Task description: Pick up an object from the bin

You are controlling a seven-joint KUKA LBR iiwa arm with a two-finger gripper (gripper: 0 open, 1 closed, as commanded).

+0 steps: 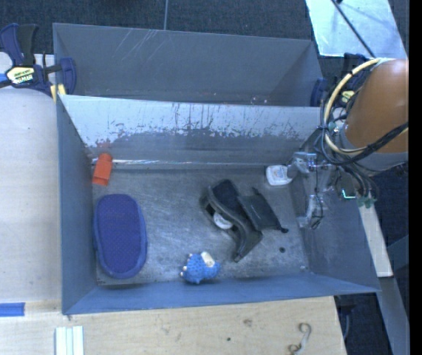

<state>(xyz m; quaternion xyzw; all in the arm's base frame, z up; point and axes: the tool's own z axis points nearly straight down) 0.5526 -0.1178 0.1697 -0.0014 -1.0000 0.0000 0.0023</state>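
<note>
Where the arm comes in over the right wall of the bin point(77, 220), the gripper point(314, 217) hangs low above the floor, to the view's right of the black thing point(234, 207) that lies about mid-floor. It stands apart from that black thing, with a strip of bare grey floor between them. Whether it is open or closed I cannot tell, since the metal parts at its tip overlap from this angle.

The black thing is the object nearest to the gripper after the small whitish piece. It is a dark, irregular shape of what look like several folded or overlapping pieces. A small pale patch shows at its lower left edge, and one narrow limb points down toward the near wall.

Just up and to the right of the black thing, close beside the wrist, sits a small whitish piece point(278, 174); whether it belongs to the robot or lies loose cannot be told. Below and a little left of the black thing lies a small blue and white toy-like lump point(199, 268), near the front wall. Well to the left of the black thing rests a flat, oval, dark blue pad point(120, 235), lying lengthwise along the left wall. Up and far left of the black thing, above the pad, a small orange block point(103, 168) sits at the foot of the back wall. Up and to the right of the black thing, an orange-brown cover point(377, 106) with looped cables caps the arm.
</note>
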